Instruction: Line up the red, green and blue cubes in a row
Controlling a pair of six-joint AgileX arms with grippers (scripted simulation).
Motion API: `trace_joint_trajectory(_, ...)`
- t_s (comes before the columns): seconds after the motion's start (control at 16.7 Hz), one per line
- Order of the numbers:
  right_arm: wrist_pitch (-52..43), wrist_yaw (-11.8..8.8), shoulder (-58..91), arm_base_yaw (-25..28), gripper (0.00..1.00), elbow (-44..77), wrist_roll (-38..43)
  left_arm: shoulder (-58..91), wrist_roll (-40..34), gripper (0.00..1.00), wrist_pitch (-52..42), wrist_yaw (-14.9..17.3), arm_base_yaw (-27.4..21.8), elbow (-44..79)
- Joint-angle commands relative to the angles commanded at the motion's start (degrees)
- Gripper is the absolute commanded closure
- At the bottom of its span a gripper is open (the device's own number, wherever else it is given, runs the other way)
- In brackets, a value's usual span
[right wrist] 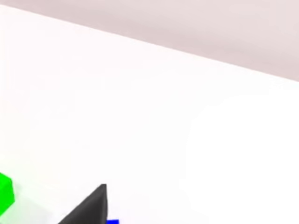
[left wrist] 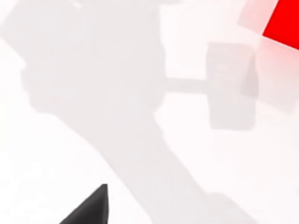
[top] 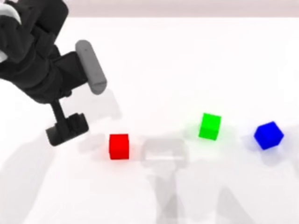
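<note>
Hanging over the left part of the table [top: 196, 56], my left arm reaches down from the top view's upper left corner. Its left gripper [top: 67, 129] sits just to the left of the red cube [top: 119, 146], apart from it and holding nothing. How far its fingers stand apart I cannot tell from these views; the left wrist view shows only one dark fingertip [left wrist: 91, 207] above the pale tabletop.

Three cubes lie on the white surface, spread from left to right. The red one is a plain, bright, solid-coloured block, sitting square to the top view's edges. To its right, well apart, is the green cube [top: 210, 126], bright and plain too, turned very slightly and lying a little farther toward the far edge than the red one. Farther right again, near the table's right side, is the blue cube [top: 268, 135], deep in colour and turned so that a corner points forward. All three look the same size, and none touches another.

In the left wrist view a corner of the red cube [left wrist: 285, 23] shows at the edge. The right wrist view catches a piece of the green cube [right wrist: 5, 193] and a sliver of the blue cube [right wrist: 112, 221] beside a dark fingertip [right wrist: 91, 207]; the right gripper's opening cannot be told.
</note>
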Motion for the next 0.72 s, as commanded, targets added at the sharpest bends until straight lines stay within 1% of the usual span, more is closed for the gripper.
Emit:
trace_joint_trajectory(0.48,-27.5,0.1,52.2,10.8,0.0,39.2,-17.3,-46.7,-21.6,0.0,23.9,-1.3,14.4,-38.1)
trace_joint_trajectory(0.72,-39.7,-0.1,73.5,15.9,0.0,56.5,-25.2,-66.1,-32.0,0.0,35.4,-1.3,19.1,-53.9)
